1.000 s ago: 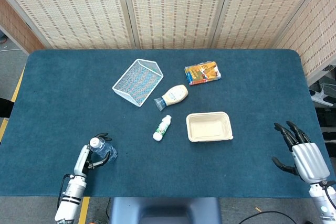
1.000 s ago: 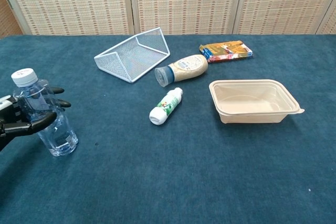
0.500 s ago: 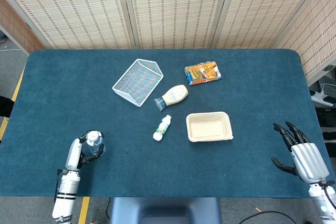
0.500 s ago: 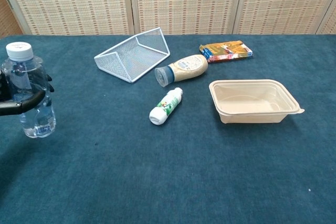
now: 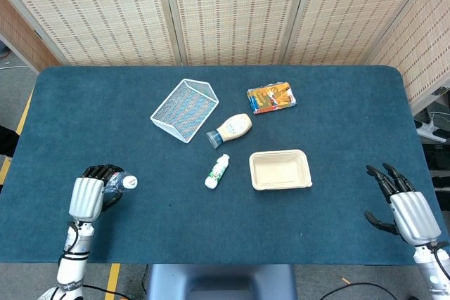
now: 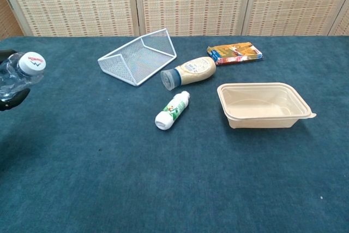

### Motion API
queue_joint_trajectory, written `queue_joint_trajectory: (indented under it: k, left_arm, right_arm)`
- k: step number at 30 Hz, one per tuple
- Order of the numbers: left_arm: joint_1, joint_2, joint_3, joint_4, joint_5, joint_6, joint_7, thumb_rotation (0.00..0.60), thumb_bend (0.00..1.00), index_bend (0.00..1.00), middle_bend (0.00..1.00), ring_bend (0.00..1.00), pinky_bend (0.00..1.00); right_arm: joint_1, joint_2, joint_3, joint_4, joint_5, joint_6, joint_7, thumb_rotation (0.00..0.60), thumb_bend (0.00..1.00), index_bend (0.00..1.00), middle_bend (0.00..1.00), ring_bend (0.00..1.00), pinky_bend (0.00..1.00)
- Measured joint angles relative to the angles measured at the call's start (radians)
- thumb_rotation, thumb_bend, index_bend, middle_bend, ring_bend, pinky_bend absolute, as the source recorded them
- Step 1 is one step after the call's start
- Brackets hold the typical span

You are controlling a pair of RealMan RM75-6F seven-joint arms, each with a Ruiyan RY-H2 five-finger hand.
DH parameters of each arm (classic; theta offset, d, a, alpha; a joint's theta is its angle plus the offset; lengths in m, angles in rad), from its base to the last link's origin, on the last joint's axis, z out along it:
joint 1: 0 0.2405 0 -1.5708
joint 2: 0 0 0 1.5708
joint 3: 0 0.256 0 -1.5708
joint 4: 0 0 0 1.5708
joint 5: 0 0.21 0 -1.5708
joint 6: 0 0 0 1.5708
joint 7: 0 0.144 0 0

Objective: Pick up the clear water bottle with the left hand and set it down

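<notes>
Bottle [image 6: 19,73] half-hidden in left hand [image 5: 88,196]

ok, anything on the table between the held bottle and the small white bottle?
Nothing: in the head view, only bare blue table lies between the clear water bottle and the small white bottle.

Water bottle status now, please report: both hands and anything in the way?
Left hand grips clear water bottle, lifted, tipped sideways. Right hand open, holding nothing. Nothing near the bottle; small white bottle well clear.
</notes>
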State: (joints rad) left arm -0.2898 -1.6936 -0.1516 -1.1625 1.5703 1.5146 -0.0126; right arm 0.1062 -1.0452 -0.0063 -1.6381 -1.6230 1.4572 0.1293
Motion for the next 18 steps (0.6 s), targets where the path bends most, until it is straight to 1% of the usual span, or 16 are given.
queue_joint_trajectory:
  k: [3,6,7,9,10,13,16,18]
  left_arm:
    - [0.000,0.018,0.004,-0.072,-0.014,-0.018,-0.184,0.600,0.64,0.63,0.65,0.54,0.64]
    - [0.000,0.049,0.010,-0.151,-0.026,-0.048,-0.462,0.600,0.64,0.63,0.65,0.54,0.64]
    - [-0.001,0.065,0.013,-0.183,-0.030,-0.062,-0.589,0.600,0.64,0.63,0.65,0.54,0.64]
    - [-0.003,0.092,0.018,-0.234,-0.039,-0.087,-0.783,0.600,0.64,0.63,0.65,0.54,0.64]
    - [-0.004,0.112,0.021,-0.271,-0.045,-0.105,-0.906,0.600,0.64,0.63,0.65,0.54,0.64]
    - [-0.006,0.156,0.027,-0.359,-0.060,-0.146,-1.157,0.600,0.64,0.63,0.65,0.54,0.64]
    - [-0.007,0.172,0.030,-0.393,-0.078,-0.165,-1.309,0.600,0.64,0.64,0.65,0.55,0.65]
    - [-0.007,0.174,0.030,-0.398,-0.092,-0.168,-1.352,0.600,0.64,0.64,0.65,0.55,0.65]
  right_arm:
    - [0.001,0.001,-0.001,-0.001,0.001,-0.004,0.001,0.600,0.16,0.00,0.16,0.00,0.15]
    - [0.003,0.001,-0.001,-0.002,0.003,-0.009,-0.002,0.600,0.16,0.00,0.16,0.00,0.15]
    - [0.003,0.001,-0.001,-0.002,0.003,-0.010,-0.003,0.600,0.16,0.00,0.16,0.00,0.15]
    - [0.004,0.001,-0.002,-0.003,0.005,-0.014,-0.005,0.600,0.16,0.00,0.16,0.00,0.15]
    - [0.005,0.001,-0.002,-0.003,0.005,-0.016,-0.006,0.600,0.16,0.00,0.16,0.00,0.15]
    - [0.007,0.002,-0.004,-0.006,0.006,-0.022,-0.008,0.600,0.16,0.00,0.16,0.00,0.15]
    - [0.007,0.003,-0.006,-0.007,0.006,-0.023,-0.012,0.600,0.16,0.00,0.16,0.00,0.15]
    - [0.007,0.005,-0.007,-0.009,0.006,-0.025,-0.013,0.600,0.16,0.00,0.16,0.00,0.15]
